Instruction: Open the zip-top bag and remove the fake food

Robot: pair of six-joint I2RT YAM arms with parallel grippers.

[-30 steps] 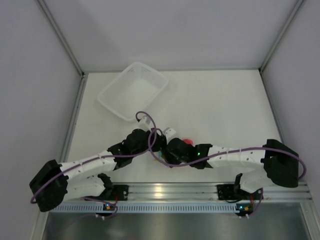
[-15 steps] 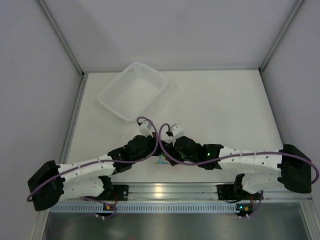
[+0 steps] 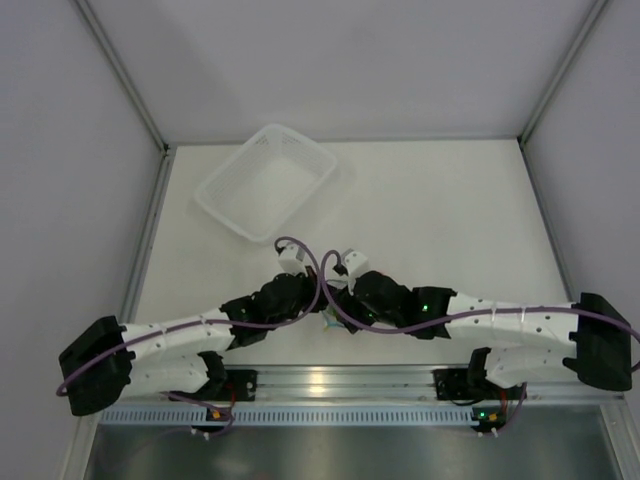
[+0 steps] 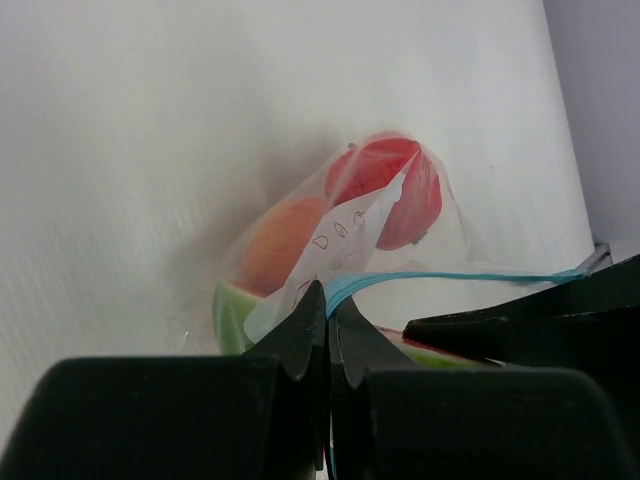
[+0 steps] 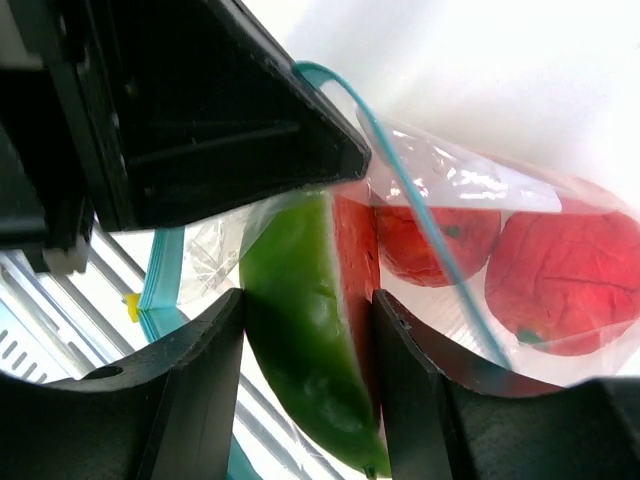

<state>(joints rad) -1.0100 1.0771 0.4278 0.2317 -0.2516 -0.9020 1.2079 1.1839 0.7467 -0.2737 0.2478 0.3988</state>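
The clear zip-top bag (image 4: 452,236) lies on the white table under both wrists, and only a corner of it (image 3: 326,321) shows from above. My left gripper (image 4: 328,300) is shut on the bag's edge at the light blue zip strip (image 4: 450,275). Through the plastic I see a red tomato-like ball (image 4: 400,190), an orange-peach fruit (image 4: 275,240) and the wedge's green rind (image 4: 228,315). My right gripper (image 5: 308,297) is shut on the red-and-green watermelon wedge (image 5: 310,350) at the bag's mouth, one finger on each side. The ball (image 5: 560,270) lies behind it.
A white mesh-sided basket (image 3: 265,180) stands at the back left of the table. The two wrists (image 3: 330,295) meet near the table's front edge, just ahead of the metal rail (image 3: 330,380). White walls close in the left and right sides.
Both wrists have stayed nearly in place over the bag, the right one rising a little. The red toy seen beside the right wrist a second ago is now covered. The right jaws narrowed slightly.
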